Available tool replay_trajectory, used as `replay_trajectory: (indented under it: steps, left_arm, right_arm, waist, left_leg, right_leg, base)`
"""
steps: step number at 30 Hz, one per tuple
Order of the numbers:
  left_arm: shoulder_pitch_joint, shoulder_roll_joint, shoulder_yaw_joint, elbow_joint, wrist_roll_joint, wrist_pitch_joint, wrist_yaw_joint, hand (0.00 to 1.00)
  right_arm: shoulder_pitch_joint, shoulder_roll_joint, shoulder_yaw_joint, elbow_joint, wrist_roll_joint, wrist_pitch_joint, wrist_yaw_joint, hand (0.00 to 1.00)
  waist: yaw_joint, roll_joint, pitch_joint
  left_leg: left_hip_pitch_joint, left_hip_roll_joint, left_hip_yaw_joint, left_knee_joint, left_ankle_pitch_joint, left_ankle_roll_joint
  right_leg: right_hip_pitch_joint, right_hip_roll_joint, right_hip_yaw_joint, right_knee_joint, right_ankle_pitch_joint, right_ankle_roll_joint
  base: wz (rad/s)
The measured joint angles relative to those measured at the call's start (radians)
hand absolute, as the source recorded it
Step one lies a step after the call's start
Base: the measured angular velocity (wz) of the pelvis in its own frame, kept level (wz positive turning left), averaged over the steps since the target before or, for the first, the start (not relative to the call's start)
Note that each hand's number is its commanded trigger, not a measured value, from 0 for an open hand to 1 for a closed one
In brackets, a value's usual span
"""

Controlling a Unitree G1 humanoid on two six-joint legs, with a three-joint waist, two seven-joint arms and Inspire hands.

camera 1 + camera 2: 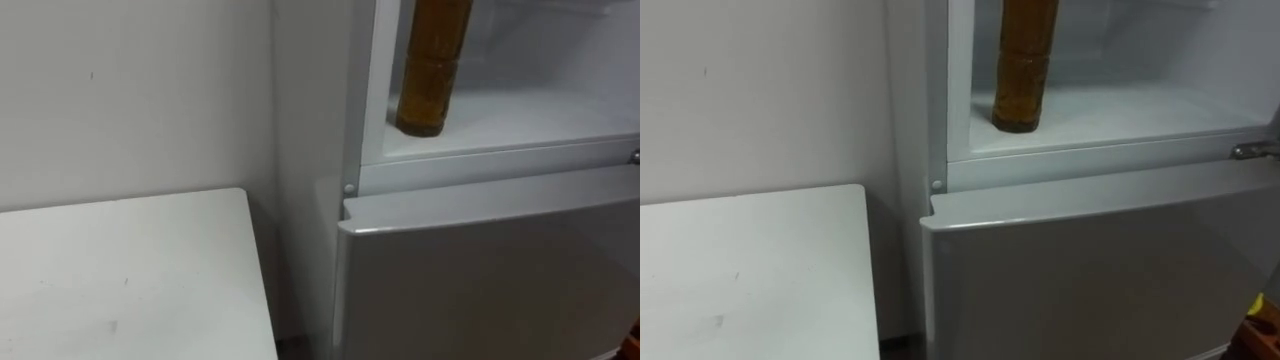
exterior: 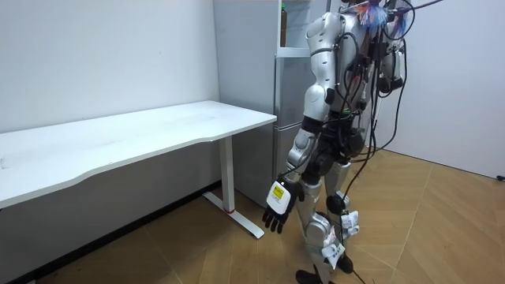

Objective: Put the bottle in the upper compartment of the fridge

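In the left eye view, top centre: amber bottle (image 1: 430, 70), upright, long axis vertical, base set on the white floor of the upper fridge compartment (image 1: 540, 115), close to its front lip and left wall; top cut off by the frame edge. Below it, across the lower right: closed lower door (image 1: 490, 280). Lower left: white table (image 1: 120, 270), just beside the fridge, against the pale wall (image 1: 130, 90). In the right eye view, much the same layout, bottle sitting a little right of top centre, plus a metal hinge piece (image 1: 1252, 151) at the right edge, on the sill between the compartments. Nothing gripping or touching the bottle in either eye view. In the room view, stands upright and close before the fridge (image 2: 288, 110) at centre, table stretching off to the room view's left. Left hand (image 2: 278, 209) hanging low at lower centre, beside the thigh, fingers loose and a little apart, holding nothing. From that hand, bottle far up toward the top of the frame, well apart; a thin amber sliver of it just visible at top centre. Reads as placement already made: bottle free-standing inside, hand clear of it. Likely left to do: shutting the upper door, not identifiable here. Room view's contribution: hand state and stance. Eye views' contribution: base sitting flat near the lip, so some care needed against knocking it.
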Motion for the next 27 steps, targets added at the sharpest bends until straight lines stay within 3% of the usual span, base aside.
replay_trajectory:
  steps: [13, 15, 20, 27]
  left_arm:
    - [0.001, 0.0, -0.016, 0.003, -0.001, -0.001, -0.01, 0.0]
    - [0.002, 0.0, -0.016, 0.003, -0.001, -0.001, -0.01, 0.0]
    - [0.0, 0.001, -0.017, 0.001, 0.002, -0.002, -0.006, 0.0]
    - [0.001, 0.003, -0.033, -0.001, 0.004, -0.001, -0.003, 0.0]
  right_arm:
    - [0.0, 0.0, 0.033, -0.039, -0.135, 0.007, 0.082, 0.0]
    - [-0.008, -0.003, 0.033, -0.081, -0.135, 0.003, 0.088, 0.0]
    - [-0.049, -0.039, 0.035, -0.155, -0.174, -0.056, 0.121, 0.0]
    - [-0.055, -0.039, 0.04, -0.163, -0.194, -0.065, 0.132, 0.0]
  waist:
    - [0.045, 0.007, -0.0008]
    - [0.046, 0.007, -0.0008]
    - [0.051, -0.001, -0.0011]
    - [0.054, 0.001, -0.0026]
  left_leg:
    - [-0.001, 0.002, 0.0, 0.012, 0.0, 0.0]
    - [-0.001, 0.003, -0.001, 0.013, 0.0, 0.0]
    - [-0.001, 0.004, -0.012, 0.017, 0.0, 0.0]
    - [-0.001, 0.003, -0.028, 0.016, 0.0, 0.0]
  right_leg:
    - [0.002, -0.001, -0.003, 0.003, 0.001, -0.001]
    - [0.005, -0.001, -0.006, 0.002, 0.001, -0.002]
    - [0.017, -0.001, -0.015, -0.007, 0.002, -0.003]
    - [0.032, -0.002, -0.031, -0.025, 0.008, -0.001]
  base:
    - [0.0]
    - [0.04]
    - [0.07]
    - [0.06]
